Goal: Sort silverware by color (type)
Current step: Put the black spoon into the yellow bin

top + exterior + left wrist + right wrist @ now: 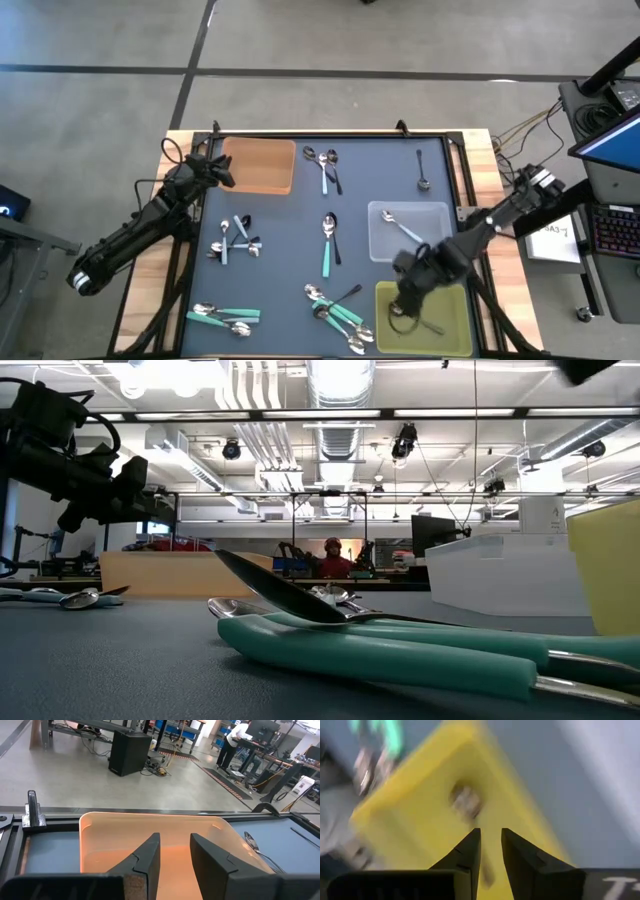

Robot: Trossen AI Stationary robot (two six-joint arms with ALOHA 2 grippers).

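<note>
Yellow plastic lies directly under the right gripper (pixel 405 305): it hangs over the yellow bin (pixel 455 325) at the near right, fingers a narrow gap apart and holding nothing, with a dark-handled spoon (pixel 425 322) lying slantwise in the bin just beneath. Unsorted spoons lie nearest it just left, a teal-handled cluster (pixel 335 305) with long axes running near-right. The left gripper (pixel 222 170) waits part open, empty, over the orange bin at far left, well apart.

Right pincer (pixel 490 847) raised, fingers slightly parted; left pincer (pixel 174 855) waiting, fingers apart.
</note>
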